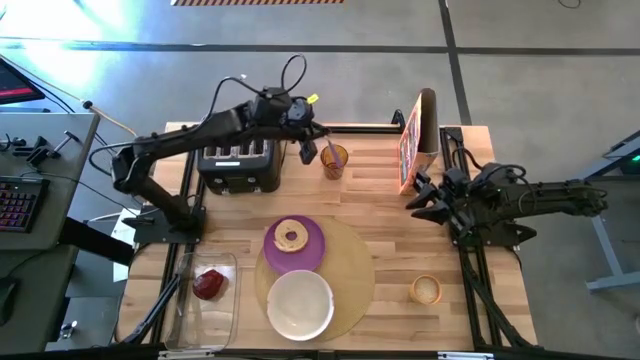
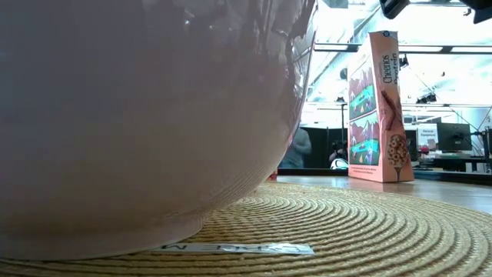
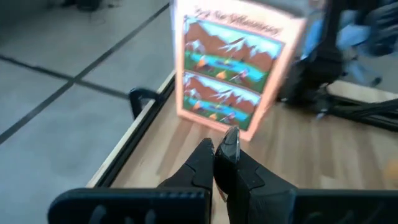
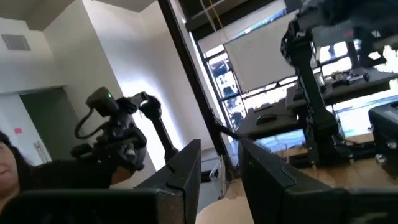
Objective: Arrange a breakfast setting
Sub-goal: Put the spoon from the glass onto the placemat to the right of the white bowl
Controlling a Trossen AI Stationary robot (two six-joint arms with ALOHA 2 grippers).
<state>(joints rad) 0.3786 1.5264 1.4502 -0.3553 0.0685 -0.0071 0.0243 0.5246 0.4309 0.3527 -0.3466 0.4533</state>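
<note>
My left end effector holds the spoon, clamped shut on it.
The bowl lies well nearward; right end effector waits open.

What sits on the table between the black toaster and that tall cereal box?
In the high view, an amber cup stands between the toaster and the cereal box. The left tool hangs beside it, shut on a metal spoon.

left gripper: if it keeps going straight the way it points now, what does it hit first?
Probably the tall pink cereal box, standing directly ahead of the left gripper, which is shut on a metal spoon. Bare wooden table lies between; depth is unclear.
</note>
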